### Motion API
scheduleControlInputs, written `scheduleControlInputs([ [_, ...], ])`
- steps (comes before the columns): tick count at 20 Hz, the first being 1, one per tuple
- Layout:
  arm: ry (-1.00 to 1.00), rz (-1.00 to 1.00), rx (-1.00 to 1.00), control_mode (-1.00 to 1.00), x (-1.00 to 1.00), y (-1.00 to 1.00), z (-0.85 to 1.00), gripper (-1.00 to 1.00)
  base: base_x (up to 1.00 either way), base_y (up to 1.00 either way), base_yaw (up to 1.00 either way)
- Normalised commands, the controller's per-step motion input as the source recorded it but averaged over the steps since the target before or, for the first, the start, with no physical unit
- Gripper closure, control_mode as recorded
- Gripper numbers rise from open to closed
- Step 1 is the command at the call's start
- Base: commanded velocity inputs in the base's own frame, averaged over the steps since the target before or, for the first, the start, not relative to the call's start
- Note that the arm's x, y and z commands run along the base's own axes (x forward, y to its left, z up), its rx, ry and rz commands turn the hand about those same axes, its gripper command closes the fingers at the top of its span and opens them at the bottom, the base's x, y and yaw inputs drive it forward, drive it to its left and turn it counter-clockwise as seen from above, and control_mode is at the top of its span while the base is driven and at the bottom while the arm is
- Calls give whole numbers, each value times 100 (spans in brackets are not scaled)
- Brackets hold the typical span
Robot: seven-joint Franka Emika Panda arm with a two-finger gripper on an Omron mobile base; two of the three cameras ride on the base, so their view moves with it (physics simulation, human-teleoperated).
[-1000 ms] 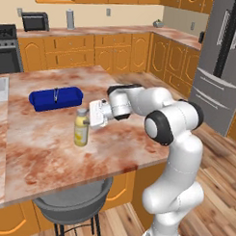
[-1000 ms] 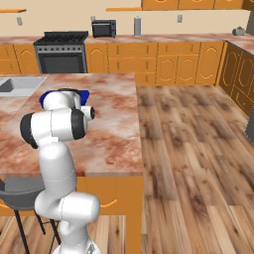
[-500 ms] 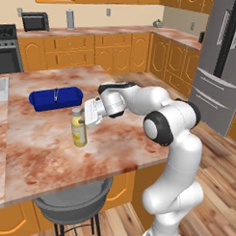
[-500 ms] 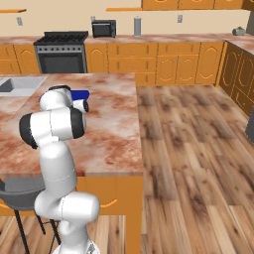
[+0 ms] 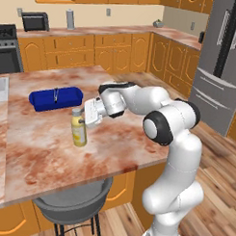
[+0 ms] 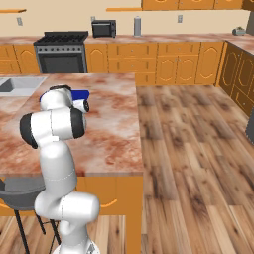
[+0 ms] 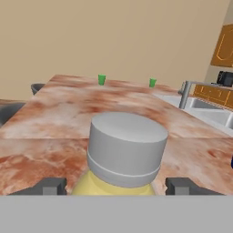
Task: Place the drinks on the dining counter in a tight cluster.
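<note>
The yellow bottle (image 5: 79, 131) is standing upright on the bench (image 5: 46, 151), near the blue box (image 5: 55, 98). The end effector (image 7: 117, 185) is reaching to it from the side, its fingers (image 7: 48, 185) standing open on both sides of the bottle's shoulder, and I cannot tell if they are touching. The bottle's body is cut off in the hand view. In the right base view the arm (image 6: 54, 124) is hiding the bottle.

No text, label or number can be read anywhere.
</note>
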Motion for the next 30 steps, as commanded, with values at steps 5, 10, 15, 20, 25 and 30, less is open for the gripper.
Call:
scheduleControlInputs([
  [5, 0, 0, 0, -100, 0, 0, 0, -100, 0, 0, 0],
  [10, 0, 0, 0, -100, 0, 0, 0, -100, 0, 0, 0],
  [15, 0, 0, 0, -100, 0, -2, 0, -100, 0, 0, 0],
  [20, 0, -1, 0, -100, -3, -25, 0, -100, 0, 0, 0],
  [25, 0, -5, 0, -100, -7, -40, 1, -100, 0, 0, 0],
  [30, 1, -12, 1, -100, -28, -53, 43, -100, 0, 0, 0],
])
